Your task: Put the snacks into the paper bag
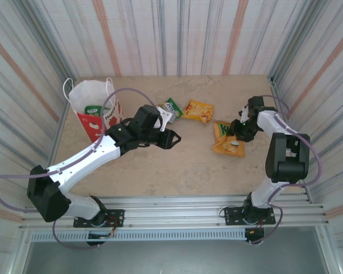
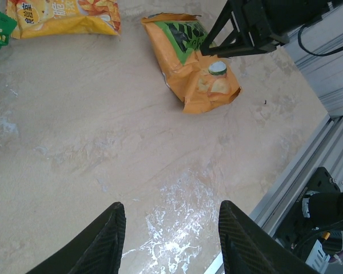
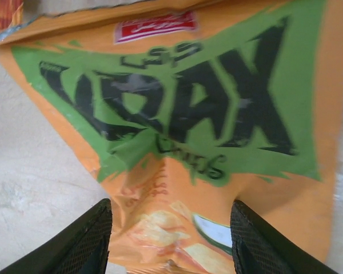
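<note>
The paper bag stands at the back left, red below and white above, with a green snack packet inside. On the table lie a green packet, a yellow packet and an orange packet with green lettering. My right gripper is down over the orange packet, open, and its fingers are above the packet's middle. Mid-table, my left gripper hovers open above bare tabletop, holding nothing. The left wrist view takes in the orange packet and the yellow one.
Striped corrugated walls close the table in at the back and both sides. A metal rail runs along the near edge by the arm bases. Bare tabletop lies between the arms in front of the packets.
</note>
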Controlling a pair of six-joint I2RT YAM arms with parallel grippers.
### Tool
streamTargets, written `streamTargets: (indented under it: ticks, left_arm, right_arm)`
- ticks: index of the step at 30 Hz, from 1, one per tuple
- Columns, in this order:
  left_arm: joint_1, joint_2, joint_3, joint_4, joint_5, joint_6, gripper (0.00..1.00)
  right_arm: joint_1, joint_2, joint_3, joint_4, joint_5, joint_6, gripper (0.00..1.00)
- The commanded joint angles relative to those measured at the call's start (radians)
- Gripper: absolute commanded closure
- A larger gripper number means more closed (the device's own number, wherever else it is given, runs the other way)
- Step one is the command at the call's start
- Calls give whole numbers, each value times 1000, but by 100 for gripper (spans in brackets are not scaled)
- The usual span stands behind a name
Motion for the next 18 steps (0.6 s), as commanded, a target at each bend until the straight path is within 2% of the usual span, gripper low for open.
streamTargets:
  ticks: [1,10,18]
  left_arm:
    - [-7,7,3,7,-11,-1,52]
    - [-6,5,-22,2,-12,5,52]
    - [-7,25,-25,9,19,-1,52]
  right_arm:
    - [37,36,4,31,-4,-4,46]
    - [157,108,-6,57,29,26,42]
    - [297,5,-123,123,-11,143,43]
